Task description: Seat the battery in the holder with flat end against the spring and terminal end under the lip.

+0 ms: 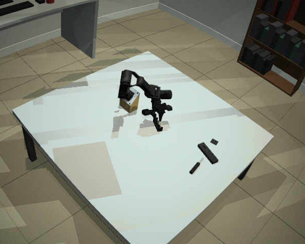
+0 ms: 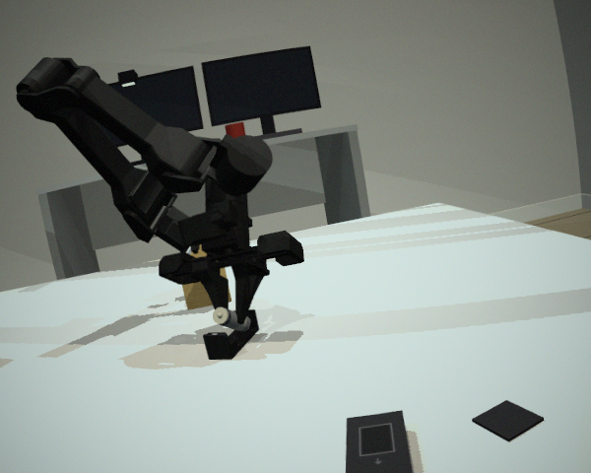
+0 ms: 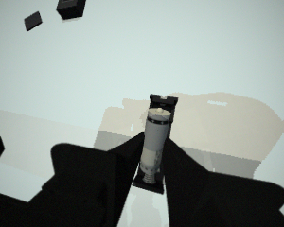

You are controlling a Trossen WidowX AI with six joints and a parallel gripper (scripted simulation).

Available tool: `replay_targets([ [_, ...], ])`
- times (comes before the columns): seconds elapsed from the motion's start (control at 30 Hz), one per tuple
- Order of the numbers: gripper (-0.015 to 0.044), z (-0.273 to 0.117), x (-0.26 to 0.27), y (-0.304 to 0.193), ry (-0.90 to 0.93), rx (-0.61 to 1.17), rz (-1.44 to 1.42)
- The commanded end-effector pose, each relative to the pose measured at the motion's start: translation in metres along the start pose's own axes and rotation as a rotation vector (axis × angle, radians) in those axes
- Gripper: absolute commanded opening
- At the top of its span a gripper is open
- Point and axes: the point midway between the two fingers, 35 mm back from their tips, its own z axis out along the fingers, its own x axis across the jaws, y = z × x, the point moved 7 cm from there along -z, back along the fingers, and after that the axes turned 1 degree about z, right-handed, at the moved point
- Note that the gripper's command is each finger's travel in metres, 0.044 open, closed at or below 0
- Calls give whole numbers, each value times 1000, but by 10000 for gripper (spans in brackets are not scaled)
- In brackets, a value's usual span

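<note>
The battery (image 1: 159,123) (image 2: 223,316) (image 3: 156,134) is pale with a dark band near its terminal end. My gripper (image 1: 157,121) (image 2: 231,314) (image 3: 153,137) is shut on it, one finger on each side. The black holder (image 1: 158,129) (image 2: 218,347) (image 3: 165,100) is under the battery. In the exterior view the battery is tilted, its terminal end raised above the holder's near end wall. In the wrist view the flat end is beside the coiled spring (image 3: 149,178), and the terminal end sits slightly left of the lip end. Contact at the spring is unclear.
A long black device (image 1: 208,153) (image 2: 377,460) (image 3: 71,9) and a small dark plate (image 1: 213,142) (image 2: 507,420) (image 3: 33,21) lie away from the holder. A screwdriver (image 1: 194,168) lies beside the device. The arm stands on a yellowish block (image 1: 129,106) (image 2: 199,298).
</note>
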Motion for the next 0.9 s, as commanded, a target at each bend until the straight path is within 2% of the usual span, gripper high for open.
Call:
replay_targets([
  [0.0, 67, -2, -3, -7, 6, 10, -14],
  [0.33, 67, -1, -3, -6, 12, 25, -17],
  [0.87, 67, 8, 2, 6, 12, 158, -16],
])
